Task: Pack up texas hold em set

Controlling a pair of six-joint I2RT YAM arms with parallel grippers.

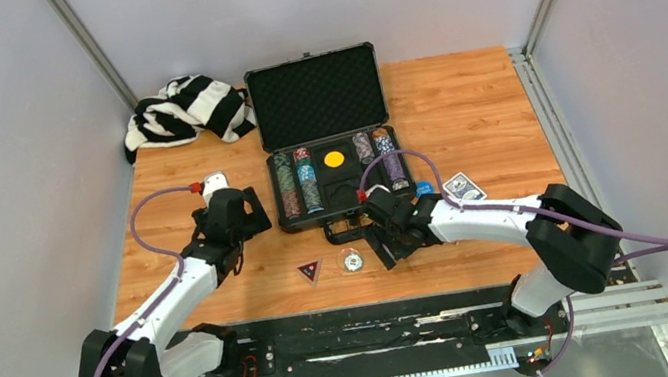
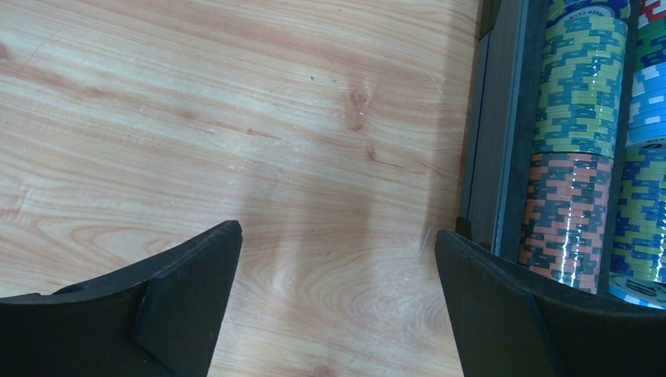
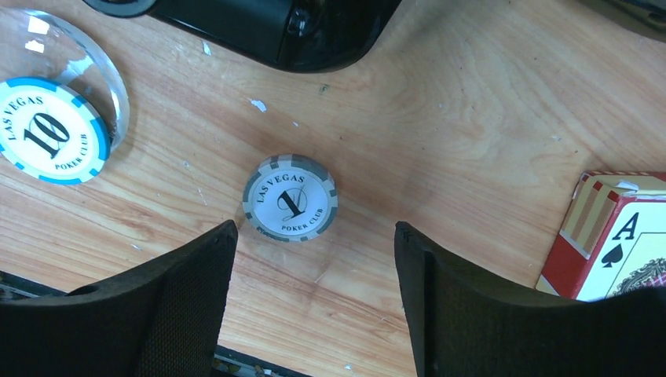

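The black case (image 1: 273,186) lies open at the table's middle, its foam-lined lid (image 1: 318,98) standing up behind. Multicoloured chip stacks (image 1: 298,182) and a yellow disc (image 1: 334,159) sit in it. My left gripper (image 1: 251,214) is open and empty over bare wood just left of the case wall (image 2: 503,118), with chip stacks (image 2: 577,94) showing beside it. My right gripper (image 1: 384,239) is open and empty in front of the case. A grey "1" chip (image 3: 290,197) lies flat just beyond its fingertips (image 3: 212,243). A blue "10" chip (image 3: 52,129) lies by a clear dome.
A card box (image 3: 620,243) showing an ace of spades lies right of the right gripper; it is hidden under the right arm in the top view (image 1: 462,187). A dark red triangle (image 1: 310,271) lies near the front edge. The striped cloth (image 1: 186,109) is bunched at the back left. The case's handle (image 3: 275,27) faces the front.
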